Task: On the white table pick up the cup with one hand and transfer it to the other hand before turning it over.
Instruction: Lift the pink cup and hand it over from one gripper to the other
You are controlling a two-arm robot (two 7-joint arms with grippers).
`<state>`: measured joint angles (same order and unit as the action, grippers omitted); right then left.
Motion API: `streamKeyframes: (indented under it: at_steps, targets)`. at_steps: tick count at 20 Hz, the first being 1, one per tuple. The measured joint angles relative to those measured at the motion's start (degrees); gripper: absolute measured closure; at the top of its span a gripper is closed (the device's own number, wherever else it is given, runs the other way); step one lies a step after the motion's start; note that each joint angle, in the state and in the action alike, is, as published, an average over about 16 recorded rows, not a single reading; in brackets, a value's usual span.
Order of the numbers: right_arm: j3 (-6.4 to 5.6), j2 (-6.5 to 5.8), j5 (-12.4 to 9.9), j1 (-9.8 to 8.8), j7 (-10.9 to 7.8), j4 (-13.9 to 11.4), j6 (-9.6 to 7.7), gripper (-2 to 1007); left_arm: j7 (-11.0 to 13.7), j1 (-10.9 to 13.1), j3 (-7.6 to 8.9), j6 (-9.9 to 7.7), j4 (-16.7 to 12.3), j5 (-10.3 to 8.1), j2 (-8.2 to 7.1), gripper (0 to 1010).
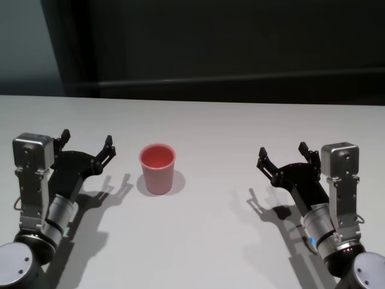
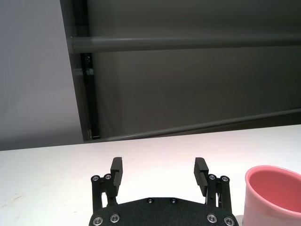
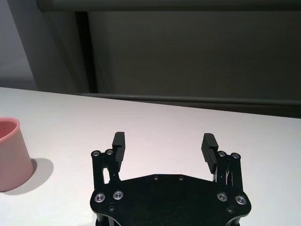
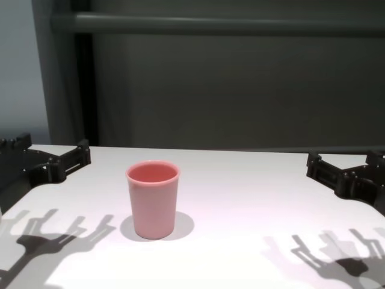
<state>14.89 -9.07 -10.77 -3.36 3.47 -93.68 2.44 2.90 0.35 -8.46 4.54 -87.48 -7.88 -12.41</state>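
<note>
**Jaws wide on both arms, cup untouched**

Jaws stand wide apart on both sides, with nothing between them. Left gripper [image 1: 87, 143] hovers low over the near-left part of the bench, fingers [image 2: 116, 170] pointing away from the robot; its shadow falls on the surface just beside it. Right gripper [image 1: 283, 155] mirrors it at the near right, also spread and empty, with a blue light showing low on its arm.

Pink cup [image 1: 157, 168] stands upright, mouth up, on the white bench [image 1: 216, 241], between the two grippers and a little farther out. It is near the left gripper and well apart from the right one. No contact with either: bare bench shows between the cup and the left fingers in the head view, and the left wrist view has the cup [image 2: 273, 195] off to one side of the jaws, not between them. Inside looks empty.

Beyond the cup, bare bench runs to its far edge, then a dark wall panel [image 4: 240, 90] with a horizontal rail.

Progress, as I judge it: nothing done yet. Pick-up, hand-over and turning over all remain. Left gripper looks the likelier to take the cup first, being closer; it would need to shift sideways to bring the cup between its jaws.
</note>
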Motion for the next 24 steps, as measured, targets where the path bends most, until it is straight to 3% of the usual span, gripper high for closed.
streamKeyframes:
  at_steps: [24]
  targets:
    - [0.00,0.00,0.0,0.00,0.00,0.0,0.00,3,0.0,0.0,0.00,0.00,0.0,0.00,0.00,10]
